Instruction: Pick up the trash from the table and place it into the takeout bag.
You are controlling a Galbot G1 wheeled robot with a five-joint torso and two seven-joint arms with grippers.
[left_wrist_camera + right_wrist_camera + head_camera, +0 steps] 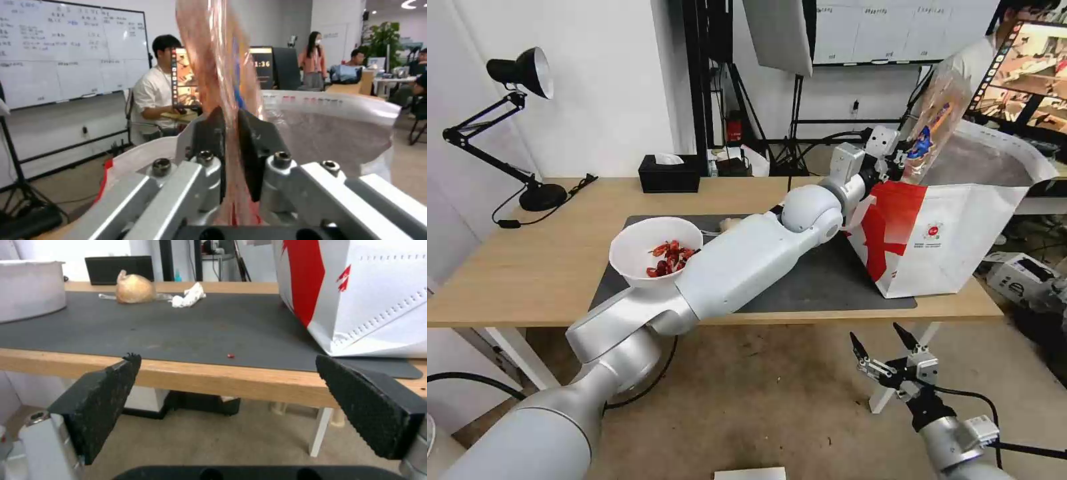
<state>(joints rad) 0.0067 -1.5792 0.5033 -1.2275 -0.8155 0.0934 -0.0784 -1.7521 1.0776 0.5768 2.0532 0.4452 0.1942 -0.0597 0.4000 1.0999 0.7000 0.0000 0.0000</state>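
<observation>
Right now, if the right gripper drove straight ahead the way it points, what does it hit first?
Probably the table front edge. The right gripper, open and low in front of the desk, faces that wood edge; the takeout bag stands farther back. Depth is unclear.

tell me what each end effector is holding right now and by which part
The left end effector pinches a clear plastic bag by its lower edge, above the takeout bag. The right end effector holds nothing.

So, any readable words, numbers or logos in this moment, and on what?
"1:36", partly cut off, on the dark display behind the held clear bag.
Takeout bag round logo: print too small to read.
Whiteboard writing: too blurred to read.
</observation>
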